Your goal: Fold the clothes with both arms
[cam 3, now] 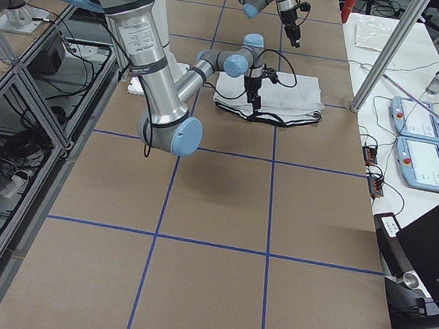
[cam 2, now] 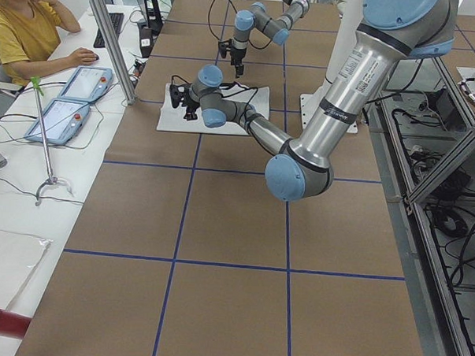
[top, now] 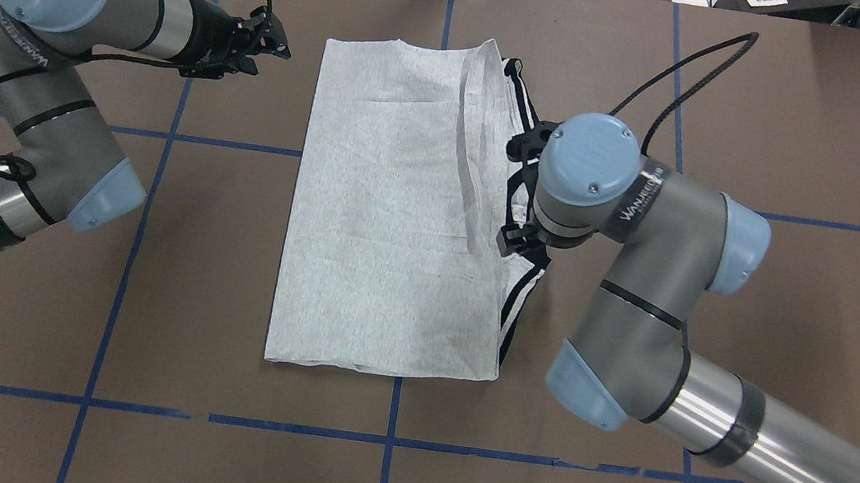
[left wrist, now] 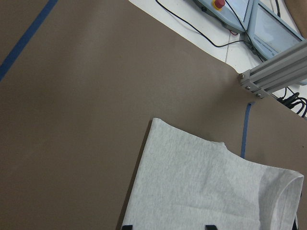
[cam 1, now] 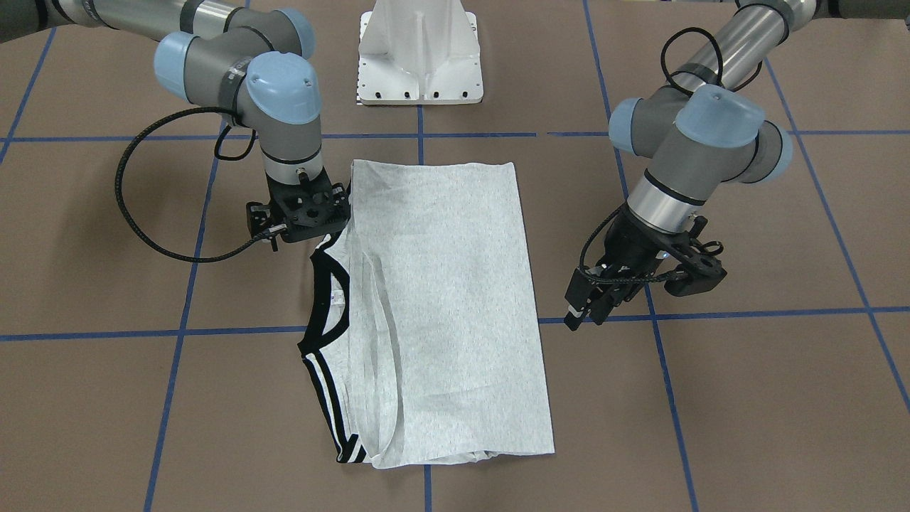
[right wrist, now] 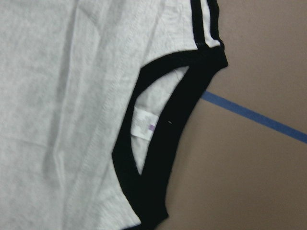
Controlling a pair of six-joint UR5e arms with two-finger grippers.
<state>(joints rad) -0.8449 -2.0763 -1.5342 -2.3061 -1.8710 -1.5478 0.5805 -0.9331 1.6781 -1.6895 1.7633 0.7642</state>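
Observation:
The grey T-shirt [cam 1: 441,299] lies folded into a long rectangle at the table's middle, back side up, its print hidden. Its black collar [cam 1: 323,299] and black-white stripes [cam 1: 330,412] stick out along the edge on my right arm's side. My right gripper [cam 1: 309,217] points down over that edge beside the collar; its fingers are hidden, and the right wrist view shows the collar [right wrist: 177,124] and a white label. My left gripper [cam 1: 584,313] hovers open and empty off the shirt's other side, near a far corner [top: 273,46]. Its fingertips [left wrist: 127,226] stand apart.
The white pedestal [cam 1: 421,57] stands behind the shirt at the robot's base. Blue tape lines cross the brown table. An operator in yellow [cam 2: 27,27] sits by control tablets [cam 2: 67,100] past the far table edge, next to an aluminium post [left wrist: 273,76].

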